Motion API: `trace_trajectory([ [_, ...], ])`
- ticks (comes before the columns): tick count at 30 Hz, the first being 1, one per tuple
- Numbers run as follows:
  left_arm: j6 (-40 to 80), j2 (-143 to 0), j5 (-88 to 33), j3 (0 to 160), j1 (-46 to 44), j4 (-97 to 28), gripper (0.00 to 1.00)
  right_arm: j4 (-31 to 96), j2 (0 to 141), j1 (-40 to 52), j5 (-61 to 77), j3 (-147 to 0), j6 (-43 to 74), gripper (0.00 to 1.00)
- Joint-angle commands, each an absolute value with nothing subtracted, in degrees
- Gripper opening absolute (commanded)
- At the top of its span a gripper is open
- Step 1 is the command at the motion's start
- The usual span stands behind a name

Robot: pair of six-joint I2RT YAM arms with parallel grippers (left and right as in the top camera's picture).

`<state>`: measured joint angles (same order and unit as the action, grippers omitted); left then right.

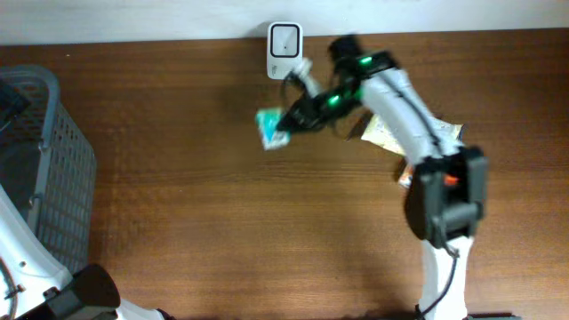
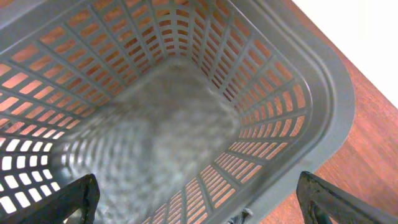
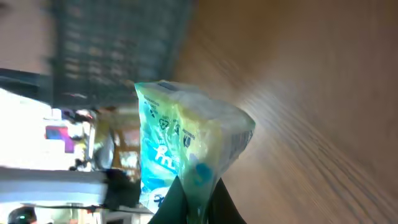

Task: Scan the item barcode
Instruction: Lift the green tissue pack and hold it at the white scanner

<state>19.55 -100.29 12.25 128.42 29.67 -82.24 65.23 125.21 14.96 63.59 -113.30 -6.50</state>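
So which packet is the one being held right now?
The teal-and-white packet, pinched in the right gripper just below the white scanner. The other packets lie on the table by that arm, in no gripper.

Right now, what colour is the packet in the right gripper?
The packet is turquoise and white; the right wrist view shows it best.

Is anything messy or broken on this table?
Nothing looks spilled or broken. The only odd bit is the teal packet, which is bunched up where the right gripper pinches its end.
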Motion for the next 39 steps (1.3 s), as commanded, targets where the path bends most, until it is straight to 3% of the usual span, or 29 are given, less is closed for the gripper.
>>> trace_trajectory([
  [1,20.1,-100.2,12.3,129.1,29.8,-82.2,0.99,64.6,122.9,8.6,81.0,-113.5,-8.6,0.04],
  [4,20.1,-100.2,12.3,129.1,29.8,-82.2,0.99,63.0,122.9,4.9,88.9,-113.5,-8.3,0.04],
  [12,20.1,-100.2,12.3,129.1,29.8,-82.2,0.99,61.9,122.9,1.8,88.6,-113.5,-5.6,0.04],
  [13,20.1,-100.2,12.3,129.1,29.8,-82.2,0.99,61.5,122.9,2.3,82.0,-113.6,-5.5,0.04],
  [16,20.1,-100.2,12.3,129.1,29.8,-82.2,0.99,61.6,122.8,8.7,37.8,-116.4,2.1,0.04],
  [20,20.1,-100.2,12.3,129.1,29.8,-82.2,0.99,57.3,122.8,18.3,0.7,-122.9,7.2,0.04],
  [22,20.1,-100.2,12.3,129.1,29.8,-82.2,0.99,48.4,124.1,24.5,-20.6,-122.9,-0.5,0.04],
  [24,20.1,-100.2,12.3,129.1,29.8,-82.2,0.99,39.2,127.2,27.8,-32.6,-122.9,-7.3,0.04],
  [30,20.1,-100.2,12.3,129.1,29.8,-82.2,1.00,12.5,137.8,27.6,-30.1,-122.8,-26.1,0.04],
  [39,20.1,-100.2,12.3,129.1,29.8,-82.2,0.99,0.0,145.2,24.8,-19.8,-122.8,-54.2,0.04],
])
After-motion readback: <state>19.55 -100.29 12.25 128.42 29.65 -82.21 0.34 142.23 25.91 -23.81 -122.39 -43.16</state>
